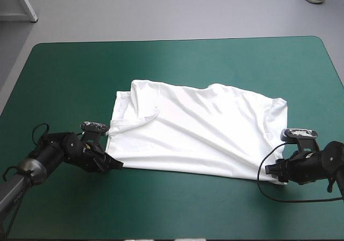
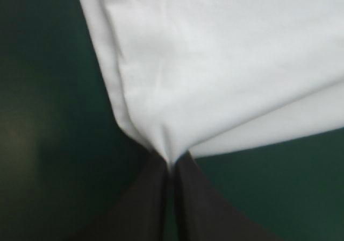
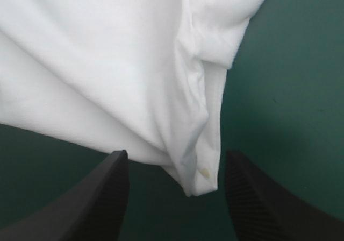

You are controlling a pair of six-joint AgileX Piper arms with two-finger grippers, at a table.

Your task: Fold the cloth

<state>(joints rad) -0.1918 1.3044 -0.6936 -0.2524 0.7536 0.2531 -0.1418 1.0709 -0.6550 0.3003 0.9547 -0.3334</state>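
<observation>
White short-sleeved fabric T-shirt (image 1: 199,128), spread mostly flat but rippled across the middle of the table's teal-green cover (image 1: 161,63), long side running left to right. A loose fold of cloth turned over near its left end. Diagonal creases across the body.

At the shirt's near-left corner, low over the cover: left gripper (image 1: 114,164), two broad black fin-shaped fingers. In the left wrist view, black fingers (image 2: 150,198) pressed together into one pointed arch, pinching the very tip of the white corner between them. Cloth fanning out ahead from the pinch, with teal-green on both sides.

At the shirt's near-right corner, also low by the table: right gripper (image 1: 272,171). In the right wrist view, black fingers (image 3: 102,198) standing wide apart, gripping nothing. Hemmed, doubled corner of the shirt reaching into the gap between them, closer to the one finger than the other, seemingly touching neither. Bulk of the white cloth ahead of the fingertips.
</observation>
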